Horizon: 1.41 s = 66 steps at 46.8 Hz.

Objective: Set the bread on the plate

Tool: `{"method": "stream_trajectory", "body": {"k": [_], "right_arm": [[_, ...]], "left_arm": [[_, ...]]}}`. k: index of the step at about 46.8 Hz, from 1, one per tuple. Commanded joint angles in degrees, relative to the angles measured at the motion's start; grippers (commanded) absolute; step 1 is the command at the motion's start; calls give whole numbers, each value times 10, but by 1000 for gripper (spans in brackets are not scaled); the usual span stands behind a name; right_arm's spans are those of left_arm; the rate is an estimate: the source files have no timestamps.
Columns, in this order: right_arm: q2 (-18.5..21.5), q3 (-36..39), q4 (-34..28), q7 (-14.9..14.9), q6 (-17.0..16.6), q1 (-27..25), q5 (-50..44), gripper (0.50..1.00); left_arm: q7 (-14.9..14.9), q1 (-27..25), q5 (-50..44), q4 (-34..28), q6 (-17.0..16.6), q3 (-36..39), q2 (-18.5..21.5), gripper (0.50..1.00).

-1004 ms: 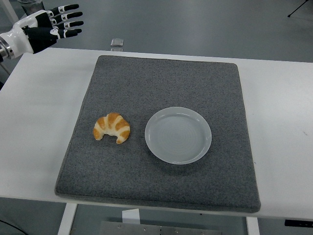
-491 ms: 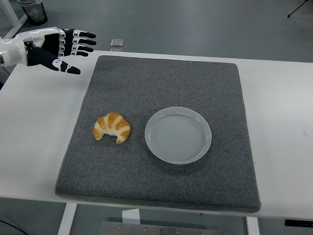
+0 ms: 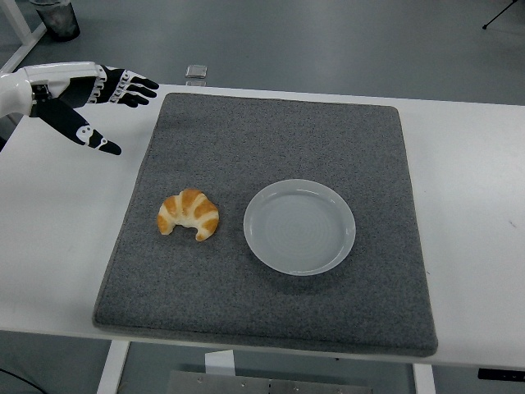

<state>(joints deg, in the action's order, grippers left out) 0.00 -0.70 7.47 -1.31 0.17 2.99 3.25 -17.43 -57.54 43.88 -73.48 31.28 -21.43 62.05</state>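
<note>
Grey felt covers most of the white worktop (image 3: 57, 238) as a square mat (image 3: 271, 148). On the mat, toward the worktop's left edge and a little nearer its front edge than its far one, lies the bread (image 3: 189, 214), a golden croissant. Just beside it, toward the right edge and not touching it, sits the plate (image 3: 299, 226), pale and round with nothing on it. The left robot hand (image 3: 82, 94) hangs over the far left corner of the worktop, well apart from the bread, its fingers (image 3: 131, 82) spread and holding nothing.
</note>
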Motion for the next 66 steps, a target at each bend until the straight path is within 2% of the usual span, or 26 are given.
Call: {"method": "stream_trajectory", "body": {"k": [1, 11, 14, 25, 35, 45, 50, 66], "right_arm": [[0, 0, 0, 0, 0, 0, 0, 952], [0, 0, 0, 0, 0, 0, 0, 952], [0, 0, 0, 0, 0, 0, 0, 952], [0, 0, 0, 0, 0, 0, 0, 952], [0, 0, 0, 0, 0, 0, 0, 952], [0, 0, 0, 0, 0, 0, 0, 952], [0, 0, 0, 0, 0, 0, 0, 952], [0, 0, 0, 0, -1, 0, 0, 952]], "left_arm": [[-11, 6, 14, -13, -29, 5, 8, 996], [-45, 62, 80, -69, -151, 10, 10, 996], [-45, 75, 91, -78, -174, 11, 7, 996], [-45, 89, 127, -79, -220, 14, -23, 996], [-45, 97, 204, -79, -255, 35, -49, 996], [-45, 98, 267, -78, -329, 71, -76, 996], [-45, 98, 320, -80, -351, 86, -82, 994], [-43, 98, 353, -79, -358, 88, -110, 994]]}}
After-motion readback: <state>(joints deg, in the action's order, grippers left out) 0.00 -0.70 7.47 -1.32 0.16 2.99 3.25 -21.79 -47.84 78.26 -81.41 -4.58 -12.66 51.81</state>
